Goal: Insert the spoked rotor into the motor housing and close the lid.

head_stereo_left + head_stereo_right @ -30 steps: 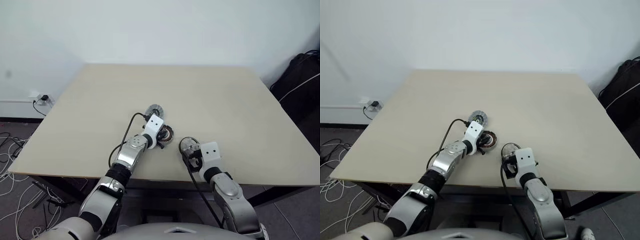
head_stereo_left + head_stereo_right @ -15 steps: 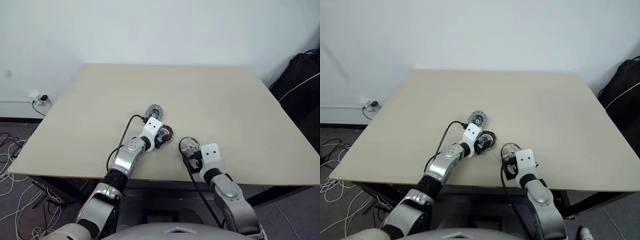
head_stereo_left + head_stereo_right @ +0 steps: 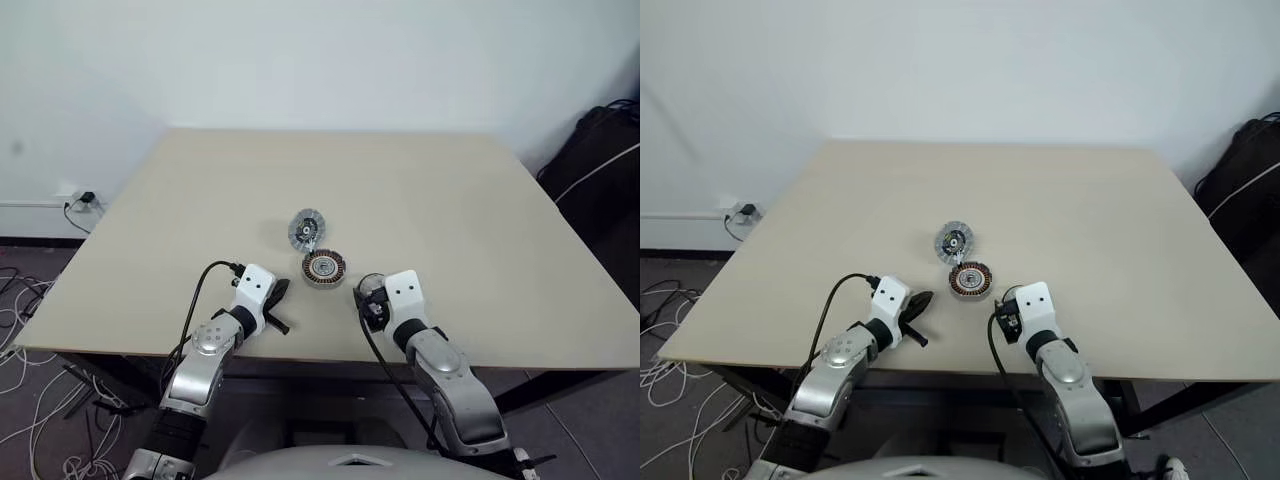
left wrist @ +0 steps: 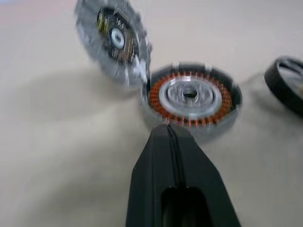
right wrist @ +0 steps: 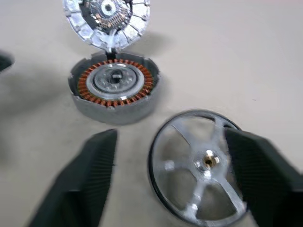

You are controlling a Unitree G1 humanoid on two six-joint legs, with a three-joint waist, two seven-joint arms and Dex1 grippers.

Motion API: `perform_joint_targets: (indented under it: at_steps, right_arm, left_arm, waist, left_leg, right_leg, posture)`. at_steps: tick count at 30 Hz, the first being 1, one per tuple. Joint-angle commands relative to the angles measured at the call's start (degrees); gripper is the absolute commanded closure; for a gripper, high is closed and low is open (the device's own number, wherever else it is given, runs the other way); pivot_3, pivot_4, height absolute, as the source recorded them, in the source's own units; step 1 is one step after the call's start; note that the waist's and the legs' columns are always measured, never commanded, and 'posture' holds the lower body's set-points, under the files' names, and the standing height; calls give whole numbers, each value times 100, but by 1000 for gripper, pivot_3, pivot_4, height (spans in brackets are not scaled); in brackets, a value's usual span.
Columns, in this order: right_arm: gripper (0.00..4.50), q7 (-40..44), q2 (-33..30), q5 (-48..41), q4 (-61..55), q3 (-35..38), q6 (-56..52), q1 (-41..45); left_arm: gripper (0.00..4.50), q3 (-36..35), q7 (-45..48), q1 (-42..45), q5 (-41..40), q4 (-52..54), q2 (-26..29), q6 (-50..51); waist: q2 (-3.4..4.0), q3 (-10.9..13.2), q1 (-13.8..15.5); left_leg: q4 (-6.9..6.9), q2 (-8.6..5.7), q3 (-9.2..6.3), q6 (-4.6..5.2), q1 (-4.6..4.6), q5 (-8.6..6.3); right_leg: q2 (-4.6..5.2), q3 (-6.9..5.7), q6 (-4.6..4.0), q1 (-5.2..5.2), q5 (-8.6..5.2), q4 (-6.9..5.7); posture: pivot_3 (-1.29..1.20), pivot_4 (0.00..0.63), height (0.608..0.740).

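Table: we see a flat, matte beige tabletop with squared edges, carrying all three parts near its front.
Motor housing: a squat grey round puck with a ring of copper-brown windings around a shiny silvery centre; it lies open-face up, mid-table near the front edge.
Lid: a silver-grey round disc with radial ribs and a dark centre; we find it just behind the housing, its rim touching or nearly touching the housing wall. Its top is cut off in the right wrist view.
Spoked rotor: a thin silvery wheel with a dark rim, slim spokes and a small brass-coloured hub, flat on the table just right of the housing; the tabletop shows between its spokes.
Left gripper: we see its black fingers pressed together, empty, pointing at the housing from the left.
Right gripper: its ribbed black fingers stand spread to either side of the rotor, not touching it; the fingertips are blurred.
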State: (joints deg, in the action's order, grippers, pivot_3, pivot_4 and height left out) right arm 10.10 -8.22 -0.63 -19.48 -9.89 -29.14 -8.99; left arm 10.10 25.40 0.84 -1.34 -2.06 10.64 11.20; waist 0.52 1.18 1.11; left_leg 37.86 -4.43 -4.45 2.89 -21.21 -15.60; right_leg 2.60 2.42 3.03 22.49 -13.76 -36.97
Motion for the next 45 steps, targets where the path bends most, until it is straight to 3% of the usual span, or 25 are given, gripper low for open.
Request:
perform_joint_targets:
  at_steps: [1,10,45]
  right_arm:
    - [1681,43,113,41,264,-136,-205,726]
    - [4470,-102,403,169,1329,-222,-673,1946]
    - [4491,306,1017,310,4461,-409,223,3886]
  left_arm:
    - [4500,-81,-12,-342,-110,503,49,-346]
    - [4500,91,104,-635,-212,681,5,-358]
    - [4500,181,130,-941,-278,886,86,-335]
  waist:
    - [2,-2,29]
    - [4,-4,-19]
    - [16,-6,-197]
  left_leg:
    - [0,0,-1,-4,-1,0]
    - [-3,1,-1,-7,6,9]
    - [-30,0,1,-19,24,13]
  right_leg:
    - [1,-4,-1,-2,0,0]
    - [-3,-6,-14,-3,9,-6]
    - [-8,-8,-24,2,7,-13]
  posture:
    - [0,0,740]
    - [0,0,740]
    - [0,0,740]
